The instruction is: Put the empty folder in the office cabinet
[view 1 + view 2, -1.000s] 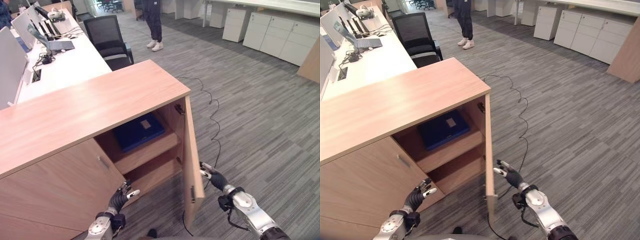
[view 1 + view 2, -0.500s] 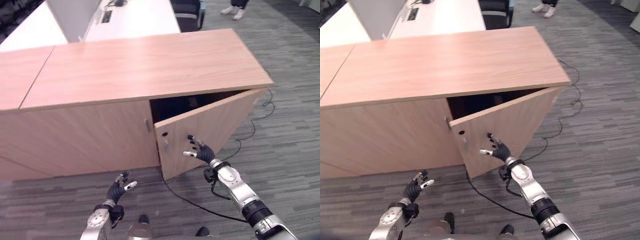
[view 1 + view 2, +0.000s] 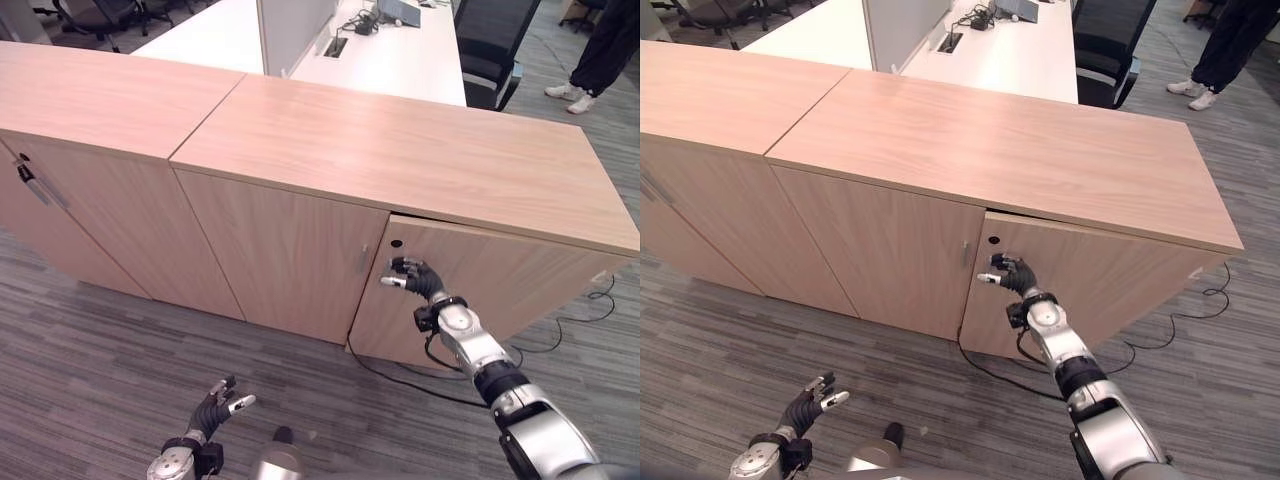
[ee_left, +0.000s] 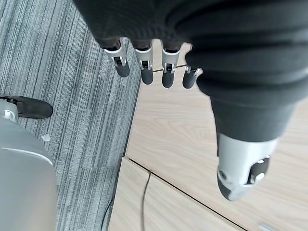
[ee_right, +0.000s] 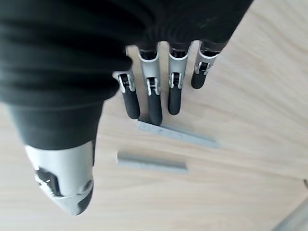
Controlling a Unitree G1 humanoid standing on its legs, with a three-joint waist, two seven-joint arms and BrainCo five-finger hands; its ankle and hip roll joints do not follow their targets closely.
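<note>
- Grey striped carpet [image 3: 90,370] covers the floor around the furniture.
- The office cabinet [image 3: 400,165] stands in the middle, light wood with a flat top. A second unit of the same wood [image 3: 95,95] adjoins it on the robot's left.
- A white desk [image 3: 395,60] runs behind the cabinets, with a pale divider panel and some small gear on it.
- The cabinet's right door [image 3: 510,290] is all but closed, with a thin dark gap along its top edge. The inside is hidden behind it, so I cannot tell where the folder lies. Neither hand holds it.
- A black office chair [image 3: 490,45] sits at the desk's end. A person's dark trouser legs and white shoes [image 3: 590,60] are just past it.
- The right hand [image 3: 412,280] is raised to the door near its inner edge. Its fingers [image 5: 155,98] are extended and released, grasping nothing, and the tips rest on the wood.
- The left hand [image 3: 216,402] hangs low above the carpet with relaxed, loosely spread fingers [image 4: 144,72] and is empty.
- Two slim grey bar handles [image 5: 177,134] lie just past the right fingertips, and one tip touches the end of the nearer bar.
- A small dark round hole [image 3: 397,243] sits in the door above the right hand.
</note>
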